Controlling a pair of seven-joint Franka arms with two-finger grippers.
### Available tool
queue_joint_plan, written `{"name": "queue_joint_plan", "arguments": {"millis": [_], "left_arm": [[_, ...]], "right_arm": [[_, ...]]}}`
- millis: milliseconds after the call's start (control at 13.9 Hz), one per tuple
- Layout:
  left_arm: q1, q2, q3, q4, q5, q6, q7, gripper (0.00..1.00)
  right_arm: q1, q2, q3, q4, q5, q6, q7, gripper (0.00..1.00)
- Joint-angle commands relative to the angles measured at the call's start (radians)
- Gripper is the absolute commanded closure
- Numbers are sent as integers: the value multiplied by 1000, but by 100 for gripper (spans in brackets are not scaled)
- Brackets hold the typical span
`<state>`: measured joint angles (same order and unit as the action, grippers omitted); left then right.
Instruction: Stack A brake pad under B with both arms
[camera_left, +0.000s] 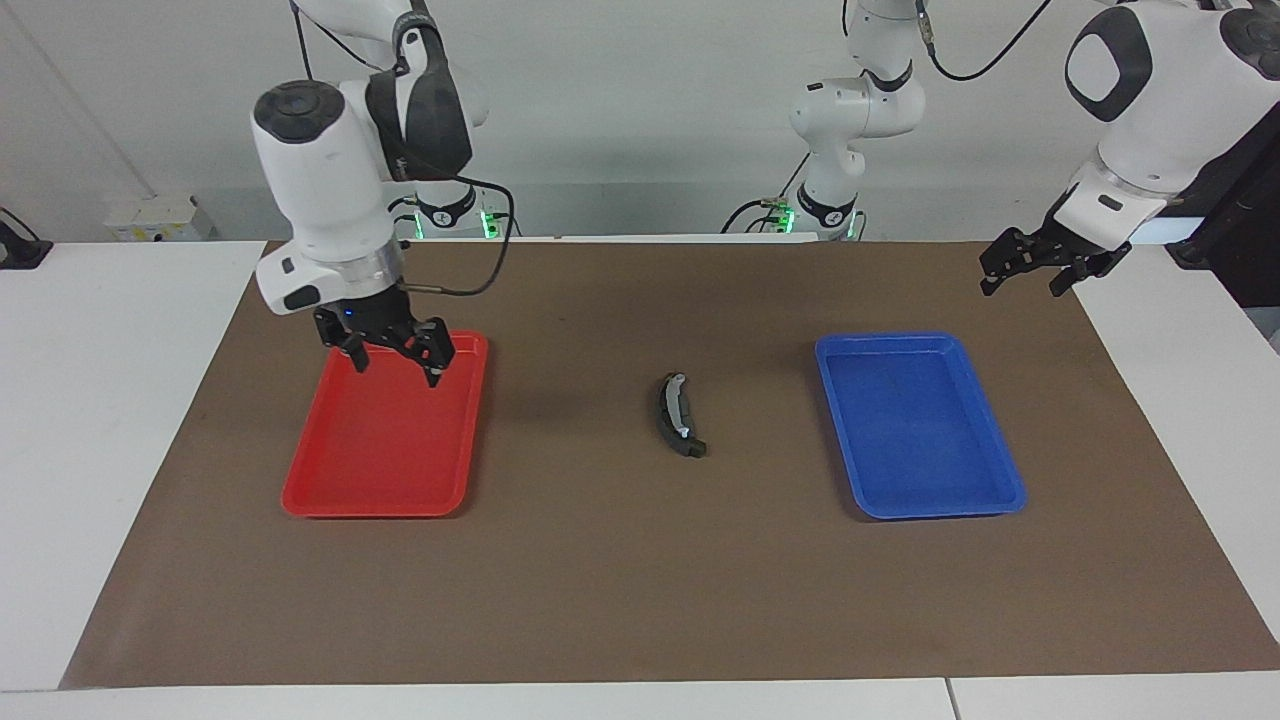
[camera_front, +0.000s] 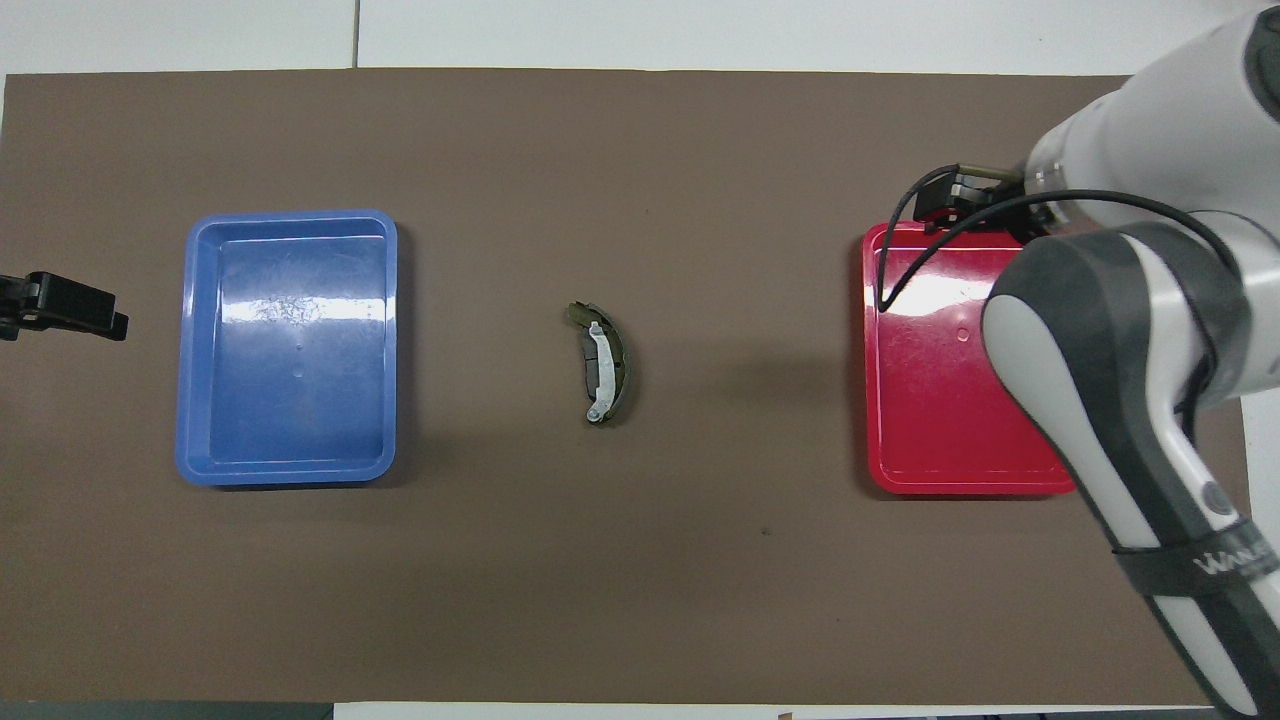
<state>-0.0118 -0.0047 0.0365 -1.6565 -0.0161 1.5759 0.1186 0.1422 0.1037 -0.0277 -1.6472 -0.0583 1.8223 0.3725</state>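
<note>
Brown matting (camera_left: 600, 600) covers the white desk (camera_left: 110, 450), and on it lie two trays and one stack of brake parts. One red tray (camera_left: 385, 470) sits toward the right arm's end and one blue tray (camera_left: 920, 430) toward the left arm's end; both hold nothing. Between them, at the middle of the mat and well apart from either tray, lies B (camera_left: 679, 410), the curved shoe with its silver-grey band facing up. A darker piece shows under it and pokes out at its end, which looks to be the A brake pad (camera_left: 692, 447), though I cannot tell its outline for sure. Two arms are in view. The right gripper (camera_left: 397, 362) hangs over the robot-side edge of the red tray, fingers spread wide and holding nothing. The left gripper (camera_left: 1035, 268) hovers over the mat's edge past the blue tray, fingers apart and empty. Partial lettering shows on the right arm's band (camera_front: 1225, 565), too cut off to read.
</note>
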Motion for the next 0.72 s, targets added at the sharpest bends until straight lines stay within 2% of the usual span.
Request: {"name": "queue_joint_plan", "arguments": {"millis": [0,287,646], "left_arm": [[6,-26,-3,-31,4,13,3,0],[6,-26,-3,-31,4,13,3,0],[6,-26,-3,-31,4,13,3,0]], "right_arm": [[-53,-80,15,-25,14,-86,-87,0],[-130,-151,14,-39,14,-257,-126,0],[-176,-171,11,-2,15,-298,-195,0]]}}
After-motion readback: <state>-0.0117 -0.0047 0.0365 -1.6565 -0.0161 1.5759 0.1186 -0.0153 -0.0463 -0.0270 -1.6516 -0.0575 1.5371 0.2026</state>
